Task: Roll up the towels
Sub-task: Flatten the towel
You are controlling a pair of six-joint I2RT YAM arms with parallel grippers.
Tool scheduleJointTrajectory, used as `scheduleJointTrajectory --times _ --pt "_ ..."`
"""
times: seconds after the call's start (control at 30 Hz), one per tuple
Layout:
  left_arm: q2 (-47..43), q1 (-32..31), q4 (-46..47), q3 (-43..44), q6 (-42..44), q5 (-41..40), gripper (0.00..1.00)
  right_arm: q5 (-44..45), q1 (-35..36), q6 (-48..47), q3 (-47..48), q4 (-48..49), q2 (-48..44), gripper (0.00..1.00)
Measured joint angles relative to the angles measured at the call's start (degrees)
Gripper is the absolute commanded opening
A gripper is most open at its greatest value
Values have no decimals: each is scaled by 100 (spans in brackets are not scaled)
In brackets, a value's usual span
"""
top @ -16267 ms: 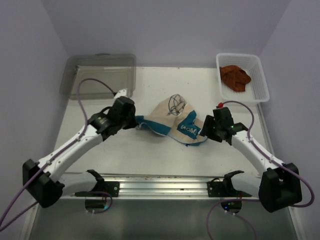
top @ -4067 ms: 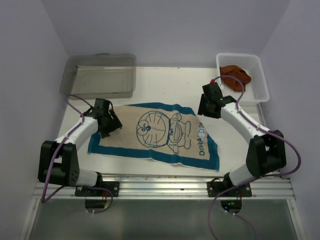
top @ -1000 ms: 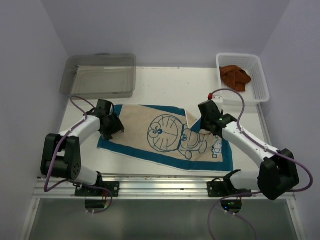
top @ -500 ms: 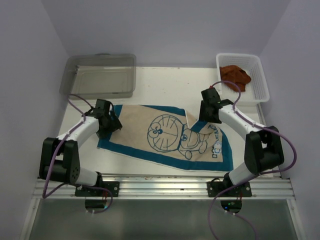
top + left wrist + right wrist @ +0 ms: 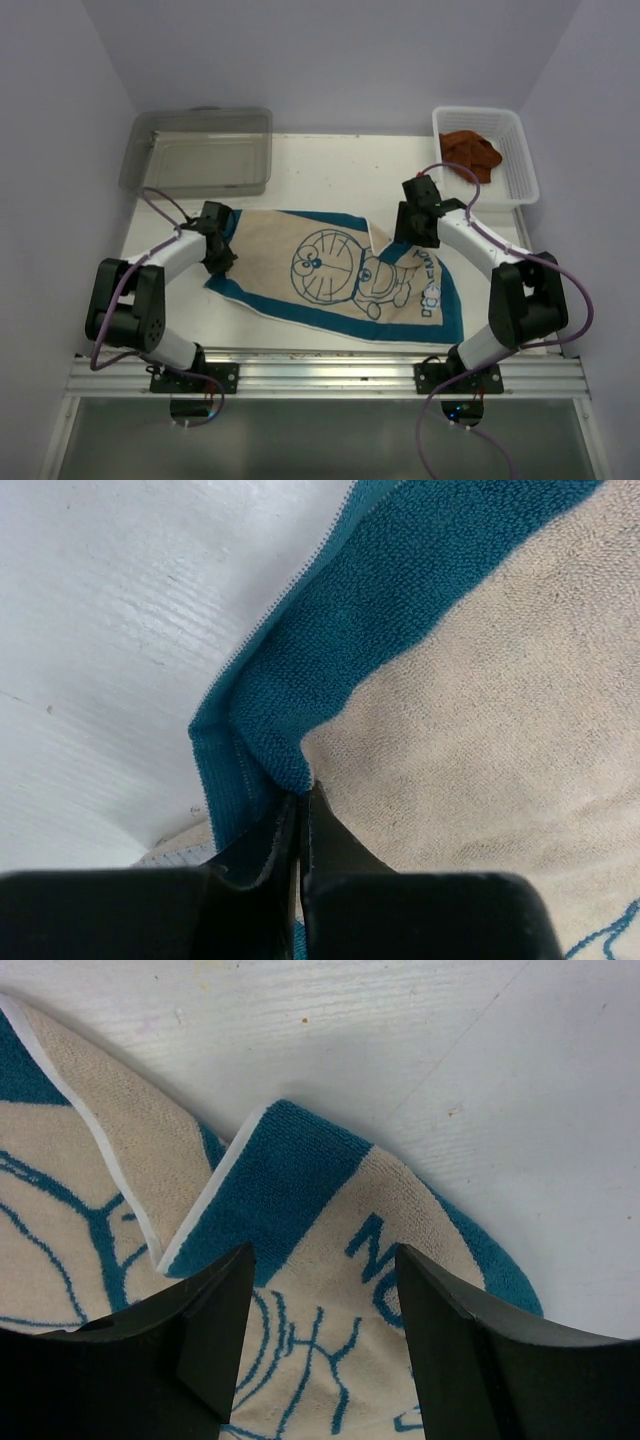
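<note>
The cream towel (image 5: 330, 275) with blue edges and a blue drawing lies spread across the table, its far right corner (image 5: 290, 1170) folded over. My left gripper (image 5: 218, 255) is at the towel's left edge. In the left wrist view the gripper (image 5: 302, 795) is shut on a pinched fold of the blue border (image 5: 260, 750). My right gripper (image 5: 410, 232) hovers over the folded corner, and in the right wrist view it (image 5: 320, 1260) is open with nothing between its fingers. The rust-brown towel (image 5: 470, 152) lies crumpled in the basket.
A white mesh basket (image 5: 522, 165) stands at the back right and a clear plastic bin (image 5: 200, 150) at the back left. Bare white table (image 5: 330, 170) runs behind the towel. The metal rail (image 5: 320, 372) lines the near edge.
My left gripper has shut on the towel's left border, which has bunched slightly to the right. My right gripper drew back a little toward the far side and stays open.
</note>
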Motion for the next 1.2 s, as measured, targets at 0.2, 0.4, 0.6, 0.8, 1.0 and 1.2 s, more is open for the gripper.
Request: scheduleJointTrajectory --times 0.2,0.4,0.6,0.8,1.0,1.2 --pt "-881 -11 -127 -437 -310 -127 0 -9 -2 -42 162 -52 63 63" --pt "-1379 136 -201 -420 -348 -190 0 -17 -4 -192 560 -109 756 64" --pt "-1067 142 -214 -439 -345 -90 0 63 -11 -258 579 -114 1421 13" --pt "-1161 164 -229 -439 -339 -28 0 476 -44 -72 551 -105 1163 1" --pt "-1261 273 -247 -439 -297 109 0 1158 -105 33 435 -109 -157 2" --pt "-1423 343 -361 -439 -291 131 0 1670 -249 57 728 -125 -131 32"
